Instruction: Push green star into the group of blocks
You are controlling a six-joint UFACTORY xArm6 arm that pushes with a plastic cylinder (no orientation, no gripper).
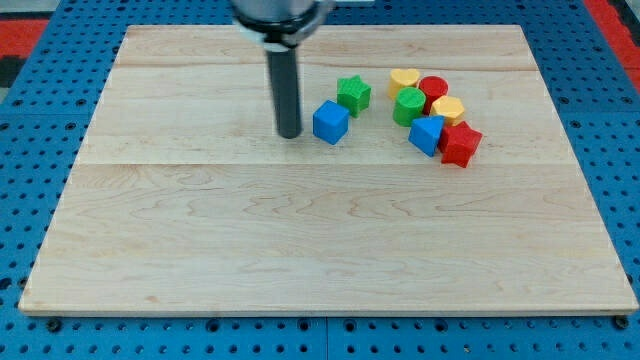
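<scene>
The green star (353, 94) lies in the upper middle of the wooden board (300, 240). A blue cube (330, 122) sits just below and left of it, close by. My tip (289, 134) stands left of the blue cube, a small gap apart, and lower left of the star. To the star's right is the group: a yellow heart (404, 79), a red cylinder (434, 89), a green cylinder (409, 106), a yellow block (448, 110), a blue block (426, 134) and a red star (461, 144). A gap separates the star from the green cylinder.
The board lies on a blue perforated table (620, 150). The arm's dark body (278, 15) hangs over the board's top edge above my tip.
</scene>
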